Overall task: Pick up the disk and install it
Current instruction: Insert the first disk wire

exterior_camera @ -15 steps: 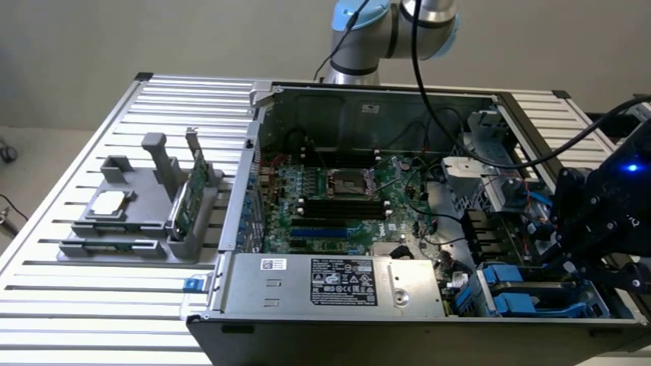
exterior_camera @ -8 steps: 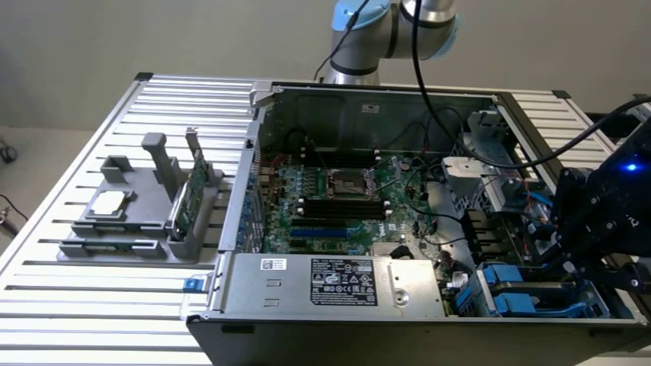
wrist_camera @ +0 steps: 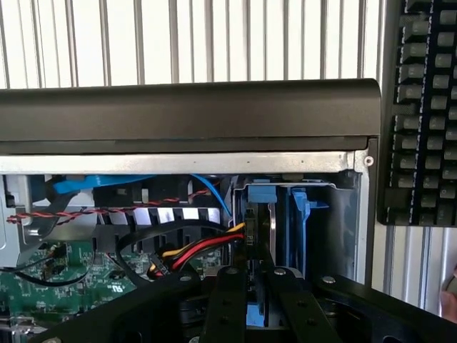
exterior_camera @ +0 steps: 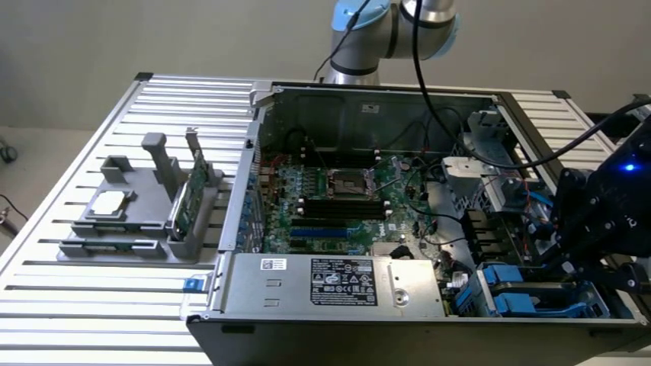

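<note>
The disk (wrist_camera: pixel 261 225) stands on edge in the drive bay of the open computer case (wrist_camera: pixel 186 114), its blue carrier tab (wrist_camera: pixel 262 193) uppermost. My gripper (wrist_camera: pixel 257 311) is shut on it, with the black fingers (wrist_camera: pixel 225 300) pressed on either side of the blue carrier. In the exterior view my black wrist (exterior_camera: pixel 600 217) hangs over the bay corner of the case on that view's right, above the blue carriers (exterior_camera: pixel 508 280); the fingertips are hidden there.
A second blue carrier (wrist_camera: pixel 301 214) sits right beside the held disk. Red, yellow and black cables (wrist_camera: pixel 203 250) run close to the bay. On the slatted table stand a grey fixture (exterior_camera: pixel 122 221) with a silver chip (exterior_camera: pixel 110 202) and a green card (exterior_camera: pixel 188 198). A keyboard (wrist_camera: pixel 425 114) lies beside the case.
</note>
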Robot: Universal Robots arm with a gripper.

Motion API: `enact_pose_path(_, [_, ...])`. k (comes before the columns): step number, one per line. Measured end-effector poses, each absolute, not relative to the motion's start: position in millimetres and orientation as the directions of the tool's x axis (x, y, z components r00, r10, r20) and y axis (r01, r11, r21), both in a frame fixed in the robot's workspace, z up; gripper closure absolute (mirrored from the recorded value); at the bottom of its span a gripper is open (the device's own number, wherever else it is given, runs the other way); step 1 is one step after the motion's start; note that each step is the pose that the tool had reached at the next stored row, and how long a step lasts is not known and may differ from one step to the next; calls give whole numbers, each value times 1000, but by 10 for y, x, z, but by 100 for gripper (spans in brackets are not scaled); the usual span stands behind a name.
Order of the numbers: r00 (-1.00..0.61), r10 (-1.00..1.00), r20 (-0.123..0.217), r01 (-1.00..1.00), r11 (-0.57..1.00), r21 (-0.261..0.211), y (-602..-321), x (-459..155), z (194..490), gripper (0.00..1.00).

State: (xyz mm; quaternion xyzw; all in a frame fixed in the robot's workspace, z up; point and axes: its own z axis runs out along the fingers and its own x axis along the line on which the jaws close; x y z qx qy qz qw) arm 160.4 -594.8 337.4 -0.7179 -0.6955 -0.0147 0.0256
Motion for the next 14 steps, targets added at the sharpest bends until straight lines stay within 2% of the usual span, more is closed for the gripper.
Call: enact_pose_path(14, [34, 998, 57, 999, -33, -17, -5949, 1604, 3334, 83])
